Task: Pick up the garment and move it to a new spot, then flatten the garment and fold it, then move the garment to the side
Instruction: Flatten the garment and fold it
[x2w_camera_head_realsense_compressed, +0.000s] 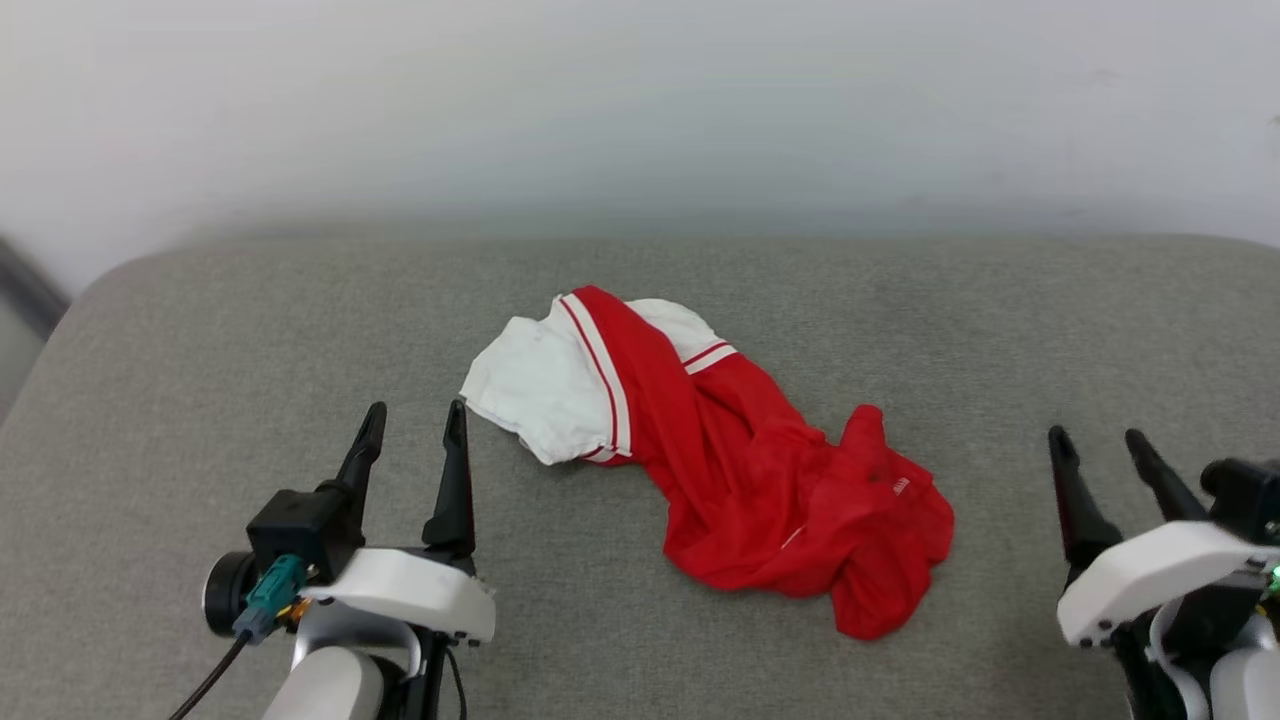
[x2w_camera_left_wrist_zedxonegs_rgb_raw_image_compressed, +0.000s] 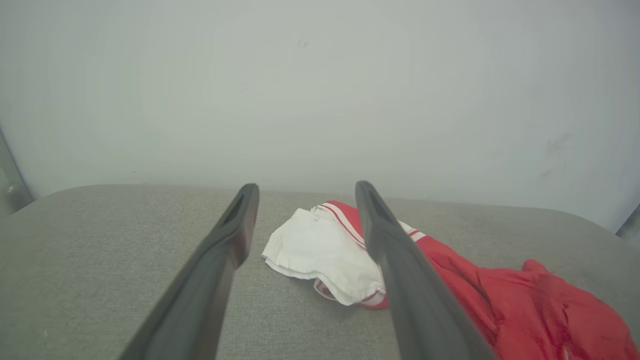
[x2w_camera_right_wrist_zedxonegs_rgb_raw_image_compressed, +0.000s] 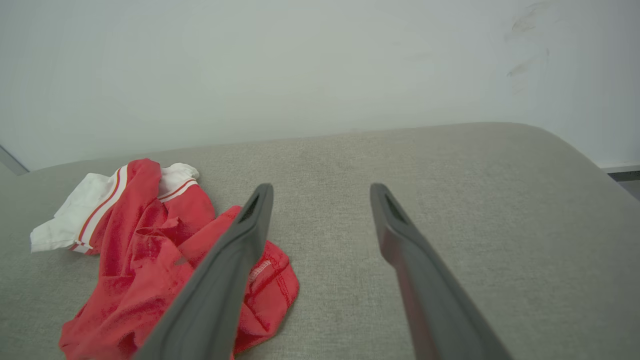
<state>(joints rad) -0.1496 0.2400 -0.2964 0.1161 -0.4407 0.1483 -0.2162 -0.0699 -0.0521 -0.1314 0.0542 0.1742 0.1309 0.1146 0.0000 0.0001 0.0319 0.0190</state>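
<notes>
while the shirt (x2w_camera_head_realsense_compressed: 760, 470) lies crumpled on the cushion (x2w_camera_head_realsense_compressed: 200, 330), white sleeve (x2w_camera_head_realsense_compressed: 540, 385) far-left, red body near-right, nothing looks started: the left gripper (x2w_camera_head_realsense_compressed: 416, 407) and right gripper (x2w_camera_head_realsense_compressed: 1095, 434) flank it, both spread wide and empty. lifting, moving, flattening, folding and setting aside all remain.

Illumination: bright, even and diffuse in all three views, with no single source discernible and no glare noted. Shadows: faint and soft-edged, a thin band along the near edge of the garment (x2w_camera_head_realsense_compressed: 760, 480) on the grey cushion (x2w_camera_head_realsense_compressed: 200, 330). Head view sharp. Wrist views show wide-angle bowing (the cushion's far edge curves) and slight graininess in the red cloth.
</notes>
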